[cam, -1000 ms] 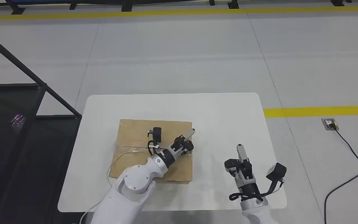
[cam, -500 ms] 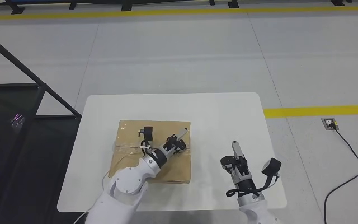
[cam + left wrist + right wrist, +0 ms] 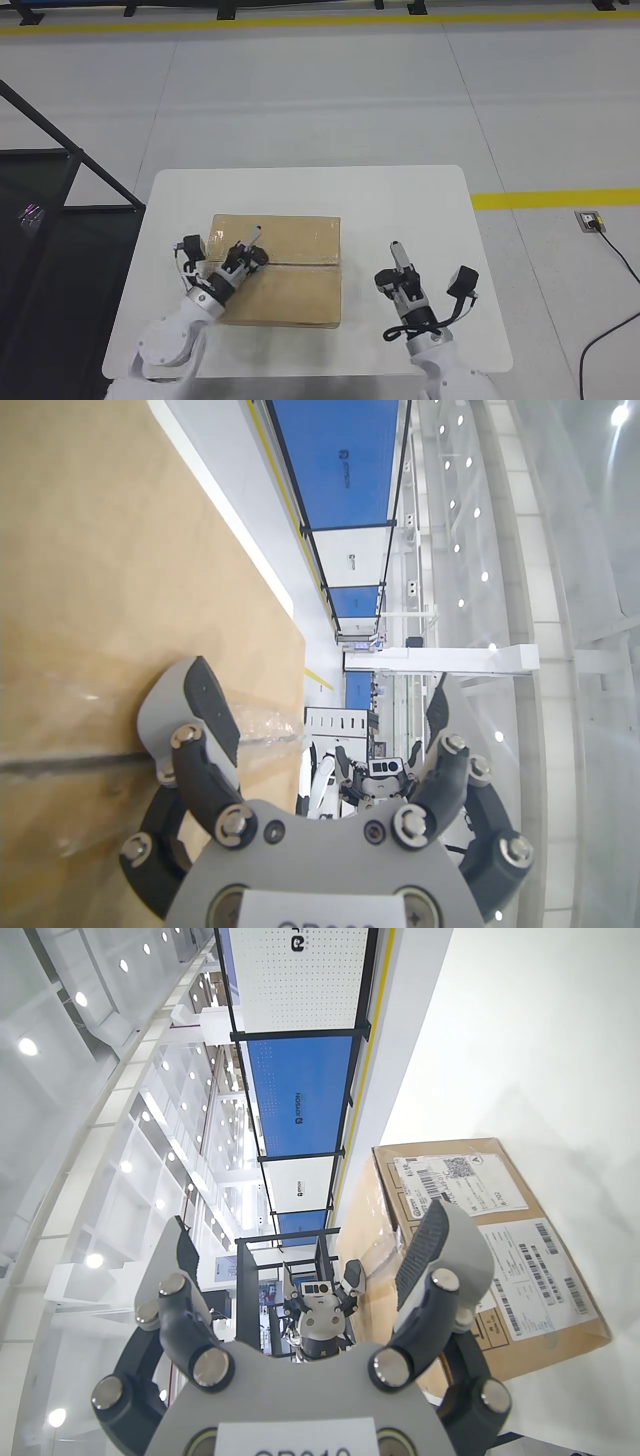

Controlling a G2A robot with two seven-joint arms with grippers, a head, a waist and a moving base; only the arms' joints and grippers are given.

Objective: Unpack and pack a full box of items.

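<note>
Top view: a closed brown cardboard box [image 3: 290, 280], flat-topped and rectangular, lies on a white bench [image 3: 400, 200] with rounded corners, toward 9 o'clock of the bench's middle. A straight seam [image 3: 300, 264] runs across its lid. The left tool [image 3: 248, 250] is over the 9 o'clock end of that seam. The right tool [image 3: 395, 268] is above bare bench at the box's 4 o'clock, apart from it. Open bench surface lies at 12 and 3 o'clock of the box.

Left wrist view: the left tool [image 3: 320, 680] is spread wide and grips nothing. One dark ribbed finger pad [image 3: 210, 700] is at the matte cardboard box [image 3: 100, 575] lid, beside wrinkled clear tape [image 3: 265, 725] over the seam [image 3: 60, 762]. Whether pad and lid touch is hard to tell. The box is cut off by the frame. The right tool [image 3: 380, 770] shows small, far off past the box edge.

Right wrist view: the right tool [image 3: 307, 1220] is also wide open and empty. Beyond one finger is the cardboard box [image 3: 575, 1328], its side bearing white paper labels [image 3: 530, 1273] with barcodes. The smooth white bench [image 3: 500, 1053] runs beside it. The left tool [image 3: 325, 1298] sits far off at the lid's edge, partly hidden.
</note>
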